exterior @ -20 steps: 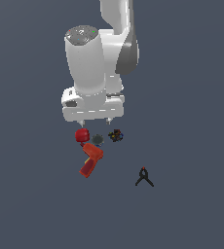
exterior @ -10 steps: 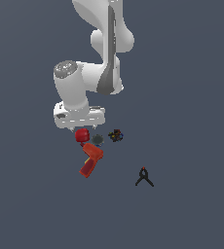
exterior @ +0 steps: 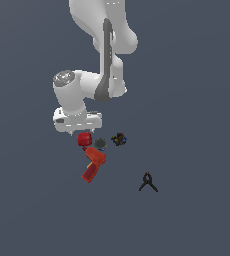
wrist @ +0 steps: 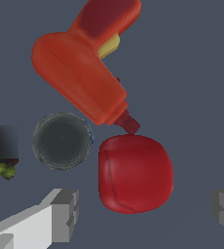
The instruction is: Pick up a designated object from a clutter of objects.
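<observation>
Wrist view: fingers (wrist: 65,214) spread wide either side of red lump (wrist: 135,174), which sits on surface touching drill toy (wrist: 84,68) tip; not grasped, closing and lift remain.

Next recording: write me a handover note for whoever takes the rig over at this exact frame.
Pincer: open, empty, its fingers either side of the red lump, low over the clutter.
Red lump: on the surface, not gripped. The orange-red drill shape's tip is at or almost touching it; the grey-teal disc lies close beside it.
Black clamp: apart, toward the exterior view's right.
Done: pincer lined up on the lump.
Left: lower if needed, close, lift without catching the drill tip.
</observation>
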{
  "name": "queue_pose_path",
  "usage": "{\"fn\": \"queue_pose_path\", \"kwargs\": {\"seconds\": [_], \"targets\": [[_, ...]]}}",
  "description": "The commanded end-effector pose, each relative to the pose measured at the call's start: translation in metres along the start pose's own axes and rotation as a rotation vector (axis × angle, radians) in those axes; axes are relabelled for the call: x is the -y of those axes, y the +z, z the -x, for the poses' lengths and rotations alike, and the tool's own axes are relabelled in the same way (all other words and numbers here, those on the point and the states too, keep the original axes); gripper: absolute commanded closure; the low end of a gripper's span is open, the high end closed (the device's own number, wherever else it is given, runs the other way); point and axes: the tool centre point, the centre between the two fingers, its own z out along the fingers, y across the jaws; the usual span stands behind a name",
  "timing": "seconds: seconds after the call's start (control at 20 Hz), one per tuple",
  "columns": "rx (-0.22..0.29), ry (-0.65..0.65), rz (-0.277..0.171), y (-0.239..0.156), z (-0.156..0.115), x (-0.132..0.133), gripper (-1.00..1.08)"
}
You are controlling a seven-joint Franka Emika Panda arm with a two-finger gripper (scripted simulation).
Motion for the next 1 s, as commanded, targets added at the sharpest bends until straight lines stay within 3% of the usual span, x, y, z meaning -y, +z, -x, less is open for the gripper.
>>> {"fn": "queue_pose_path", "kwargs": {"seconds": [0.0,0.95], "targets": [[0.0,-0.001,0.001,0.002,0.002,-0.001,-0.92],[0.0,-0.001,0.001,0.052,0.003,-0.001,-0.92]]}}
